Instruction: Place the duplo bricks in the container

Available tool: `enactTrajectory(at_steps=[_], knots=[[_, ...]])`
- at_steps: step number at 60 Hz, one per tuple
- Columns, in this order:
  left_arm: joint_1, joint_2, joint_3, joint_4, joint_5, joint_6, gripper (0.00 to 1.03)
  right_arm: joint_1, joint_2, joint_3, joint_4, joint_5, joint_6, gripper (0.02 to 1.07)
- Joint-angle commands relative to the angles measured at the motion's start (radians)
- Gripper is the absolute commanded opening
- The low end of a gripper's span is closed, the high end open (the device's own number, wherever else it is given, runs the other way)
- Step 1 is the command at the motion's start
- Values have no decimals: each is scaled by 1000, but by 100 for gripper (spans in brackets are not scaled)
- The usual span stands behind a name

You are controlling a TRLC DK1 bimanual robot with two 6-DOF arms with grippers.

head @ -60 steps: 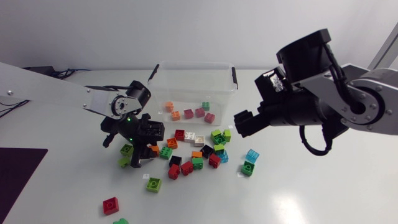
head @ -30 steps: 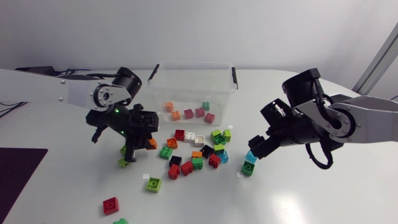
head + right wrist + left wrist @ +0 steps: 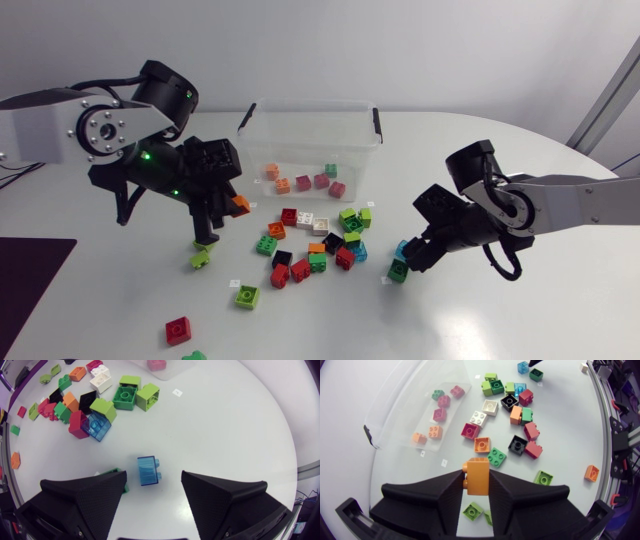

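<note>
**Left gripper** (image 3: 476, 482): fingers pinching an orange brick (image 3: 478, 476) from two sides, raised off the table (image 3: 520, 320). The brick's studs are turned sideways.
- Ahead of it: a loose heap of bricks (image 3: 512, 420) in red, green, orange, black, white and clear blue.
- Ahead and to one side: the clear container (image 3: 402, 412), holding two orange bricks, one green, and three pinkish red.
- Under it: a lime brick (image 3: 472, 510) on the table.

**Right gripper** (image 3: 153, 479): fingers spread wide, low over the table.
- Between the fingers: a clear blue brick (image 3: 148, 470), touching neither finger.
- Just beside one finger: a dark green brick (image 3: 121, 485), partly hidden.
- Ahead of it: the near edge of the same heap, with lime, green, red and blue bricks.
</note>
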Motion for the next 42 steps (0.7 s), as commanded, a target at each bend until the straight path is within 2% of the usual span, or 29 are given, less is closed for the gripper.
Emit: enactTrajectory(at_steps=[1,17,27,35,42], knots=[[-8,-27,56,-11,14,-66,21,-5,22,-17,15,-4,-30,80],[-8,-14,165,15,41,-219,21,-5,77,-19,59,-5,-33,79],[-4,19,234,58,41,-305,21,3,108,-20,93,-7,-33,62],[-7,50,267,107,41,-359,21,11,126,-19,105,-7,-30,61],[-2,101,320,127,41,-408,21,18,142,-16,107,-10,-30,43]])
